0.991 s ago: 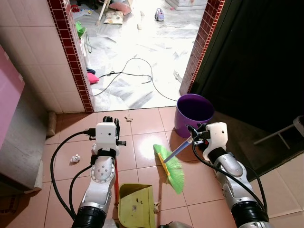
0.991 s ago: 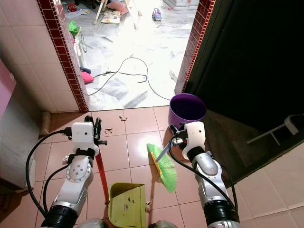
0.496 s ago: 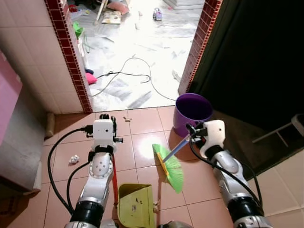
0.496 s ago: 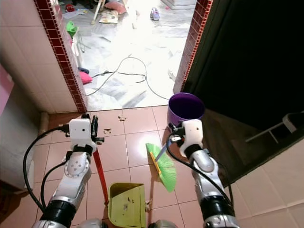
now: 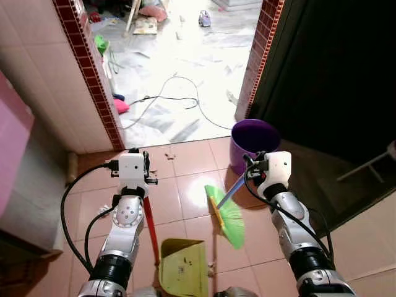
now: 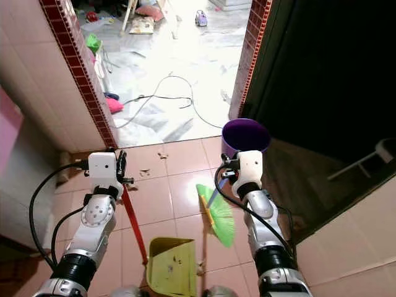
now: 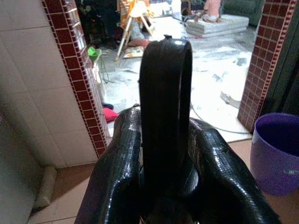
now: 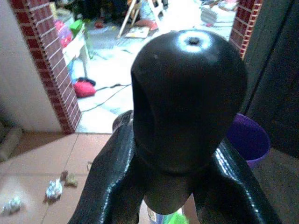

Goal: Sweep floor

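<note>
On the tiled floor [image 5: 185, 192], the right hand [image 5: 255, 168] pinches the broom [image 5: 226, 207], bristles down-left; the left hand [image 5: 137, 166] pinches the dustpan [image 5: 182, 272] handle, upright.

- Lived-in home, at a doorway [image 5: 185, 93] framed by red brick-tile edging.
- Terracotta floor tiles [image 5: 179, 185] on the near side of the doorway; pale marble floor beyond.
- Past the doorway: toy car [image 5: 204, 18], cushion [image 5: 153, 10], loose cable [image 5: 179, 99].
- Just beside the doorway: purple bucket [image 5: 253, 143].
</note>
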Tool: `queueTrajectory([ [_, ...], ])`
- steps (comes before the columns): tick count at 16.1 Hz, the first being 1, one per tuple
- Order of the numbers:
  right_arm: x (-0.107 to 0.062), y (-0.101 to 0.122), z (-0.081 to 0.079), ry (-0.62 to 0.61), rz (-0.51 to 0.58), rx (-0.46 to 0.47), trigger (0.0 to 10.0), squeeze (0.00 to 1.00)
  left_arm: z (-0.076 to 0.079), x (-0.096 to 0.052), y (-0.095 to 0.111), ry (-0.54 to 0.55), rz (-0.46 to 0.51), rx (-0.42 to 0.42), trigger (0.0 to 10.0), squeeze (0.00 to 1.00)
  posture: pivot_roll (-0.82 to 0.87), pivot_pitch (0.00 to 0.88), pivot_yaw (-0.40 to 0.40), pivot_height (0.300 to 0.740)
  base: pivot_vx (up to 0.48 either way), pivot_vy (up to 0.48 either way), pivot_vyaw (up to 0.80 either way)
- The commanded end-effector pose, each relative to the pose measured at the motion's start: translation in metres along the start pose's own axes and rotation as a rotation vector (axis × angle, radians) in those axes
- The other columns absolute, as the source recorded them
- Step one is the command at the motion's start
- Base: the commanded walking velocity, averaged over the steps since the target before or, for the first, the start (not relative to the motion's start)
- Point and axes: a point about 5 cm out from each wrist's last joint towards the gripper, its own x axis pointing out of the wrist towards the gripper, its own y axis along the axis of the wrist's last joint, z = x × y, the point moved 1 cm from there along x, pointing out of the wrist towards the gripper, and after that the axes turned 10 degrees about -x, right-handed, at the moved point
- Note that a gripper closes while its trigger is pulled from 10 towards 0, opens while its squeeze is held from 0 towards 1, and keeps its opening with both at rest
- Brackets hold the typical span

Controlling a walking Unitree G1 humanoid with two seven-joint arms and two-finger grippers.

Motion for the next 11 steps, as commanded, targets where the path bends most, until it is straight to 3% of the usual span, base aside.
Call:
queueTrajectory([
  [1, 0.000, -0.010, -0.006, -0.015, -0.049, 0.062, 10.0, 0.00, -0.006, 0.000, -0.009, -0.013, -0.060, 0.066, 10.0, 0.00, -0.04, 0.000, 0.059, 0.740, 0.000, 0.000, 0.00],
  [5, 0.002, -0.008, -0.010, -0.044, -0.027, 0.088, 10.0, 0.00, -0.005, 0.005, -0.001, -0.046, -0.036, 0.080, 10.0, 0.00, -0.02, 0.000, 0.076, 0.740, 0.000, 0.000, 0.00],
  [7, -0.005, -0.010, -0.011, -0.032, -0.050, 0.081, 10.0, 0.00, -0.013, -0.001, -0.001, -0.027, -0.037, 0.070, 10.0, 0.00, -0.02, 0.000, 0.044, 0.740, 0.000, 0.000, 0.00],
  [11, -0.039, -0.017, 0.005, -0.026, -0.062, 0.039, 10.0, 0.00, -0.042, -0.033, -0.015, 0.043, -0.078, 0.061, 10.0, 0.00, -0.05, 0.000, 0.034, 0.740, 0.000, 0.000, 0.00],
])
